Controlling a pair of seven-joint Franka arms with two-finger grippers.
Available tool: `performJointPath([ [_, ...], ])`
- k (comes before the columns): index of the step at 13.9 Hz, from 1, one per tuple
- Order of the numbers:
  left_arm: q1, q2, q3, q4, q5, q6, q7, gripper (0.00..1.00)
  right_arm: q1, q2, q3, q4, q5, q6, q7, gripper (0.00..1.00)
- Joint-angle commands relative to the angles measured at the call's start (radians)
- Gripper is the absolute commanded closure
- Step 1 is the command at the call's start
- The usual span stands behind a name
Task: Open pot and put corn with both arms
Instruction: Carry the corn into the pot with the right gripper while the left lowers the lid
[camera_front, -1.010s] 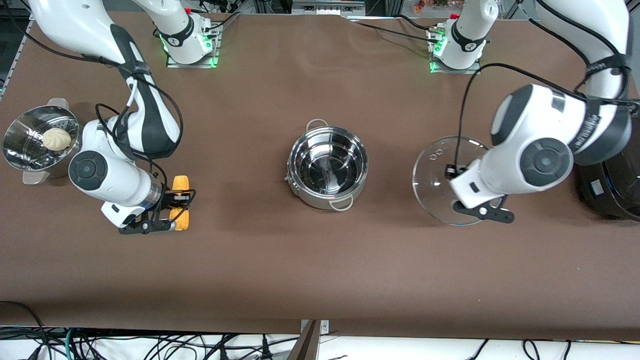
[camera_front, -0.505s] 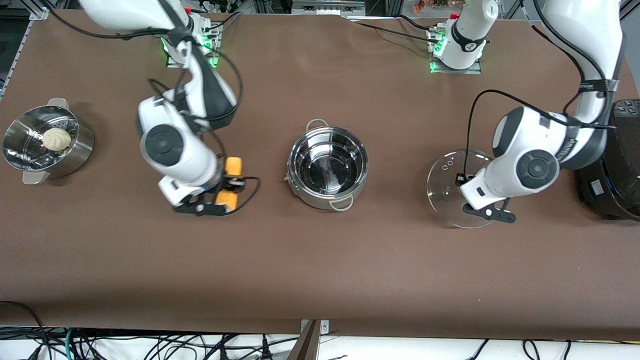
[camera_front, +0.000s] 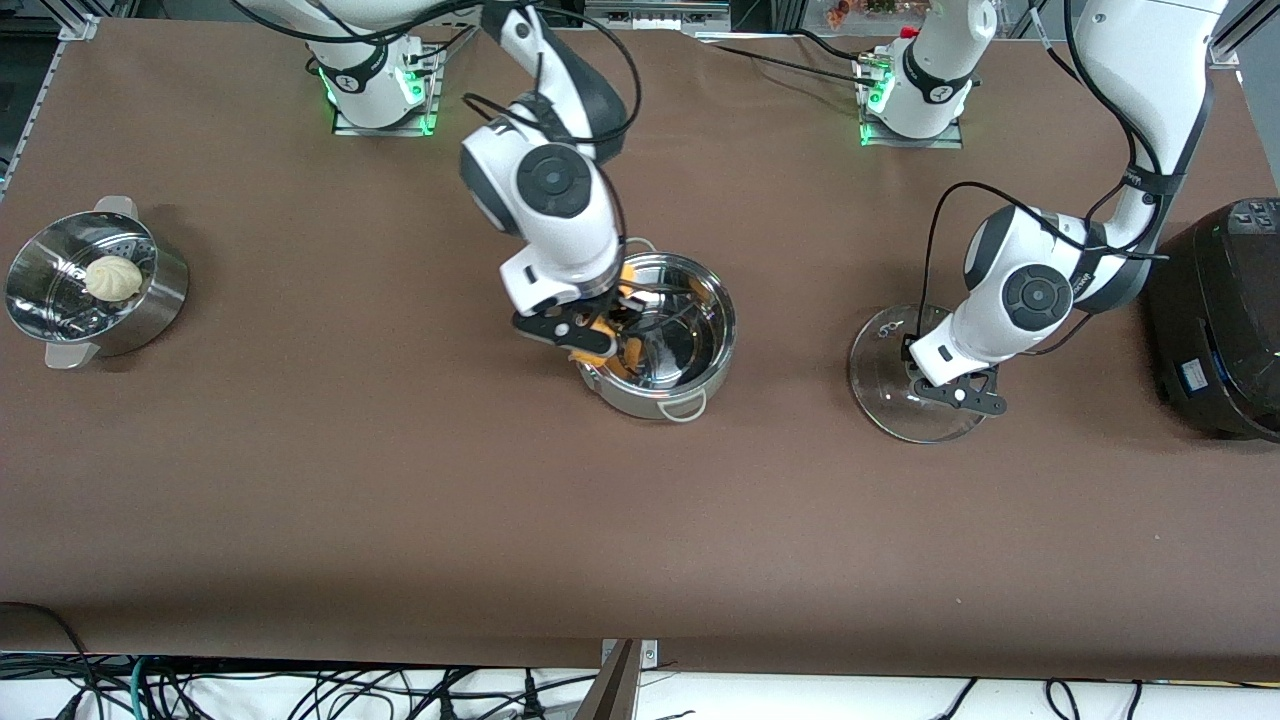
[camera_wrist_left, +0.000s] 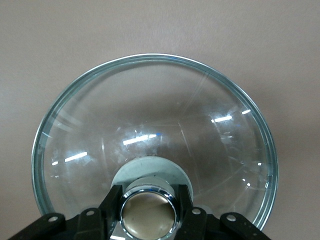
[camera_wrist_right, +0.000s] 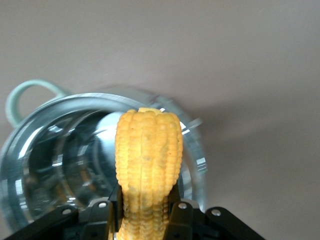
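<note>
right wrist view: right claw (camera_wrist_right: 145, 210) grips ridged corn (camera_wrist_right: 148, 160) over shiny steel pot (camera_wrist_right: 45, 165).

A yellow-orange ribbed corn cob (camera_wrist_right: 148, 165) hangs over the shiny round steel pot (camera_front: 690, 390). The table's cloth (camera_front: 400, 500) is plain brown. Beside the pot, the clear round glass lid (camera_wrist_left: 150, 125) has a steel-grey rim.

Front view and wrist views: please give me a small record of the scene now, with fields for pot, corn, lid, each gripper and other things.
pot: open, mid-table
corn: held over the pot's rim
lid: off the pot, toward the left arm's end of the table, held by its knob
right gripper: shut on corn, over the pot
left gripper: shut on lid knob
other: steamer pot with bun; black cooker
</note>
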Motion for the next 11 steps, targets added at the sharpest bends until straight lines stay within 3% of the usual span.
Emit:
performJointPath([
  [1, 0.022, -0.01, -0.017, -0.031, 0.024, 0.035, 0.008, 0.82, 0.029, 0.073, -0.012, 0.095, 0.005, 0.035, 0.074, 0.6],
  [6, 0.025, 0.011, -0.018, -0.041, 0.024, 0.035, 0.008, 0.81, 0.043, 0.112, -0.011, 0.146, 0.005, 0.035, 0.106, 0.59],
  [7, 0.025, 0.011, -0.018, -0.041, 0.024, 0.035, 0.008, 0.68, 0.044, 0.112, -0.011, 0.144, 0.005, 0.035, 0.108, 0.53],
  [9, 0.025, 0.009, -0.018, -0.04, 0.024, 0.032, 0.008, 0.0, 0.044, 0.113, -0.012, 0.146, 0.005, 0.035, 0.111, 0.38],
  [11, 0.023, 0.003, -0.018, -0.037, 0.024, 0.021, 0.008, 0.0, 0.044, 0.113, -0.012, 0.144, 0.005, 0.03, 0.112, 0.25],
])
